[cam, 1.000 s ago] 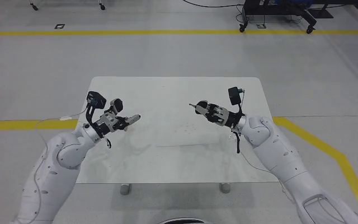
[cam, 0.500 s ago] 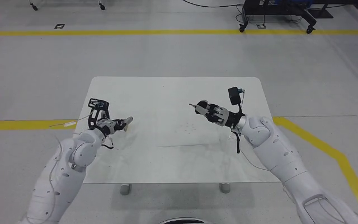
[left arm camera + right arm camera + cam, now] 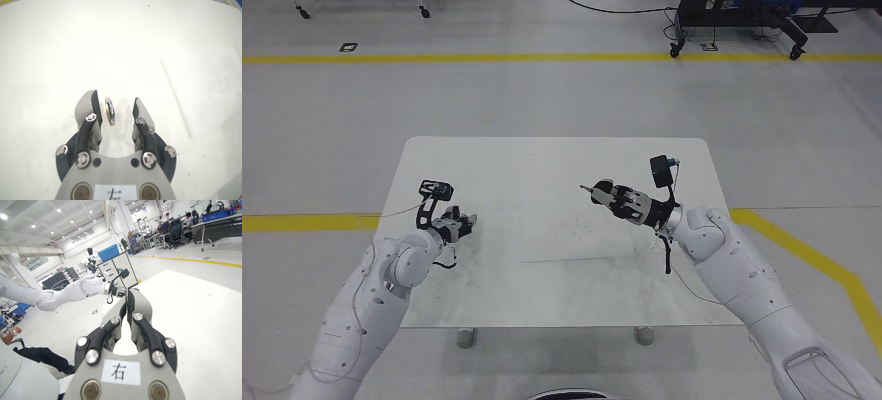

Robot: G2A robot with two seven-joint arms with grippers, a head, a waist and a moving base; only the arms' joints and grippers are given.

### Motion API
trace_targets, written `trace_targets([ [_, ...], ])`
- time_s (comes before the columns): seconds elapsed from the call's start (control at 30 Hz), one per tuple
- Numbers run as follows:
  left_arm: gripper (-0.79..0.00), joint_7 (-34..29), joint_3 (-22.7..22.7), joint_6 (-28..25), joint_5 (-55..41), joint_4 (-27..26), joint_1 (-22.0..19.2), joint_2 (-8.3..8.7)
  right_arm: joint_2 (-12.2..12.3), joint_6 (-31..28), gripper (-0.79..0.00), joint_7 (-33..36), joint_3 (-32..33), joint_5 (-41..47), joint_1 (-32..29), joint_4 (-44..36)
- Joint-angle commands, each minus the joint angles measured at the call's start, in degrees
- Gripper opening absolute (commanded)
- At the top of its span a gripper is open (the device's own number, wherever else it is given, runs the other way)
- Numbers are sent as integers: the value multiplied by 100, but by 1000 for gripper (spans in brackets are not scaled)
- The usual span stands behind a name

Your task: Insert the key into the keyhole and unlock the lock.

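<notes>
Right pincer (image 3: pixel 597 189) grips key (image 3: pixel 585 187); left pincer (image 3: pixel 466 222) over table (image 3: pixel 542 170).

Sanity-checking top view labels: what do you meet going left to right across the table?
left gripper → key → right gripper, which holds it → wrist camera on that arm

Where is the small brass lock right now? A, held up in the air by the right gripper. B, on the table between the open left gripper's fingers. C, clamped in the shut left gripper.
B: the lock sits on the white table inside the gap of the open left gripper, nearer one side, with nothing clamping it.
</notes>
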Motion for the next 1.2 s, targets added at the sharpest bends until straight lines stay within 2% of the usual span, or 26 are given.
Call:
trace_targets([
  [0.0, -773, -38, 45, 20, 18, 17, -24, -14, 0, 0, -785, 0, 0, 0, 0, 0],
  [0.2, -785, -216, 64, 109, 79, 27, -16, -34, 0, 0, -785, 0, 0, 0, 0, 0],
  [0.43, -785, 70, -104, -25, 123, -143, 122, -23, 0, 0, -785, 0, 0, 0, 0, 0],
  [0.6, -785, 464, -181, -1244, -439, -128, 143, -20, 0, 0, -785, 0, 0, 0, 0, 0],
  [0.67, -785, 616, -166, -2072, -974, -44, 109, -31, 0, 0, -785, 0, 0, 0, 0, 0],
  [0.8, -785, 777, -65, -3711, -2492, 553, -143, -86, 0, 0, -785, 0, 0, 0, 0, 0],
  [0.9, -785, 346, 268, -4607, -3719, 1228, -570, -163, 0, 0, -785, 0, 0, 0, 0, 0],
  [1.03, -785, -476, 809, -4986, -4968, 1974, -1245, -287, 0, 0, -785, 0, 0, 0, 0, 0],
  [1.17, -785, -795, 1162, -4752, -5405, 2498, -1824, -423, 0, 0, -785, 0, 0, 0, 0, 0],
])
